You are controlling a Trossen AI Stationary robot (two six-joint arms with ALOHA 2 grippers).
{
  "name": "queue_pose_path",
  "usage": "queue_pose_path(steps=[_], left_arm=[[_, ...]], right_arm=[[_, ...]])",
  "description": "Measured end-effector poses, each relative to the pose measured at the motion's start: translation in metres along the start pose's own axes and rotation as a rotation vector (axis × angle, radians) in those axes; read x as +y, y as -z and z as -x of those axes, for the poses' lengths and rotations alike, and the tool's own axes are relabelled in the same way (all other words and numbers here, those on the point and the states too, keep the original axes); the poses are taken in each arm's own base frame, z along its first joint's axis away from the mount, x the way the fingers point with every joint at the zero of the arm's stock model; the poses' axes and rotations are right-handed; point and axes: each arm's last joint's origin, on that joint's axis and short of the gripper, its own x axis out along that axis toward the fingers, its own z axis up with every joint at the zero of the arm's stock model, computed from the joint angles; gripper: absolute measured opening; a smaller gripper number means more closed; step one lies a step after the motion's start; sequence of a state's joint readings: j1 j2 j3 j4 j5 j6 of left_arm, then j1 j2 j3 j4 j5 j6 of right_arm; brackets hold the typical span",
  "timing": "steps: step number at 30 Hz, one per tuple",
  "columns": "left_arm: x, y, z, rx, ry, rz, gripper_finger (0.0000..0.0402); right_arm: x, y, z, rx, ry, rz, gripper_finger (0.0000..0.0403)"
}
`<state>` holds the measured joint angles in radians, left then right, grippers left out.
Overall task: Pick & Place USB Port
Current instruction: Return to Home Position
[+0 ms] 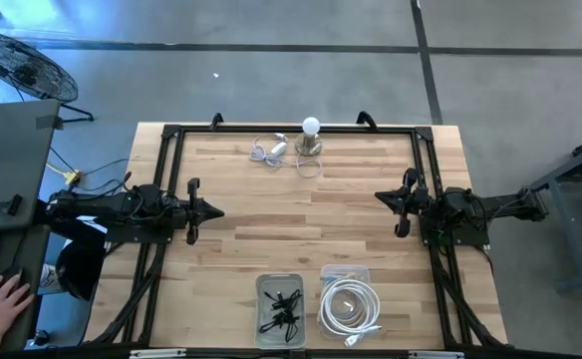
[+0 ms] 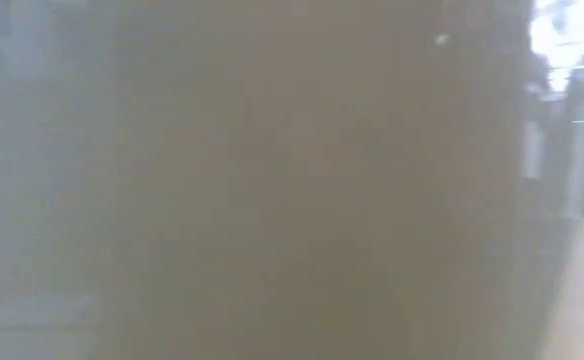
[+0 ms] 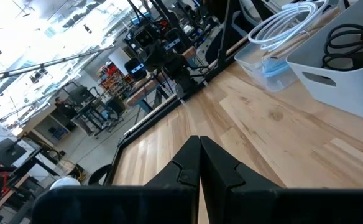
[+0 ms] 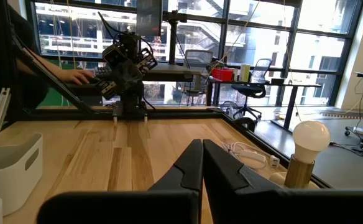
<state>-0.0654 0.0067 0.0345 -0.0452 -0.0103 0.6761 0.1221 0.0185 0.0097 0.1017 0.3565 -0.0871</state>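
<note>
While each arm lies low at its own side of the wooden table [image 1: 301, 214], the two grippers face each other across its middle, well apart. Left gripper [image 1: 214, 211]: fingers pressed together, pinching nothing, tips over the boards. Right gripper [image 1: 381, 196]: fingers likewise pressed together, holding nothing. At the table edge shown lowest in the high view, two bins stand just beside one another. The gray bin [image 1: 260, 299] holds the black USB cables [image 1: 281, 311]. The transparent bin [image 1: 343, 269], on the right arm's side of it, holds the coiled white HDMI cable [image 1: 349, 304]. At the opposite edge a light bulb [image 1: 312, 127] stands upright on its base, with a small white cable [image 1: 269, 152] lying just beside it. The low view is blurred throughout, so nothing can be told from it.
</note>
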Motion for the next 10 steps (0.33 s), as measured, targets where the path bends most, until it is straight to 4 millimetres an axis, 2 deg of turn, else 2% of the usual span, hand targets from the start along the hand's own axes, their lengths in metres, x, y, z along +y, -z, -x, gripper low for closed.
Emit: queue_pose_path(steps=[10], left_arm=[[0.0000,0.0000,0.0000,0.000,0.000,0.000,0.0001]], right_arm=[[0.0000,-0.0001,0.0000,0.000,0.000,0.000,0.0001]])
